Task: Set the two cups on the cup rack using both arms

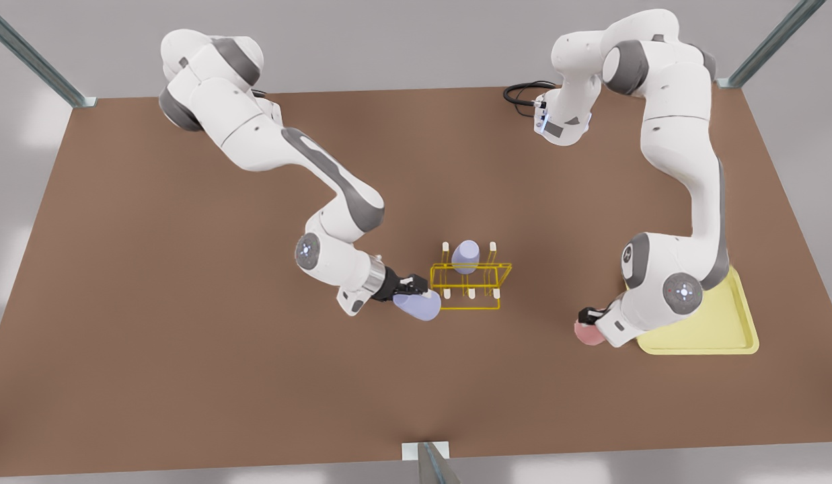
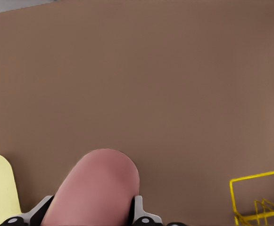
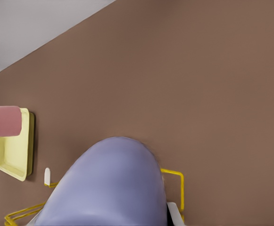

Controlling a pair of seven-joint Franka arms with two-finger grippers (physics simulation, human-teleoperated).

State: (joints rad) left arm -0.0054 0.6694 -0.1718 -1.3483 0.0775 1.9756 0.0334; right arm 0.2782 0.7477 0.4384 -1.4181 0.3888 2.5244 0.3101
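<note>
**Both cups gripped, one near the rack**

The lavender cup [image 1: 418, 306] lies tilted just beside the rack [image 1: 469, 285], at the front view's left, clamped in the right gripper [image 1: 416, 285]. A second lavender cup [image 1: 465, 256] sits on the rack. The pink cup [image 1: 588, 333] is well apart from the rack, beside the tray [image 1: 718, 329], clenched by the left gripper [image 1: 588, 314].

Near the table's [image 1: 187, 349] middle: cup rack [image 1: 471, 285], one cup [image 1: 465, 256] upended on a far-row peg. Just beside the rack, on the front view's left: right gripper [image 1: 416, 288] clamped on a second cup [image 1: 418, 306], tilted, touching the rack's near-left corner. Well apart on the front view's right: left gripper [image 1: 588, 316] gripping a third cup [image 1: 587, 333], just left of a tray [image 1: 715, 336] on the table.
</note>
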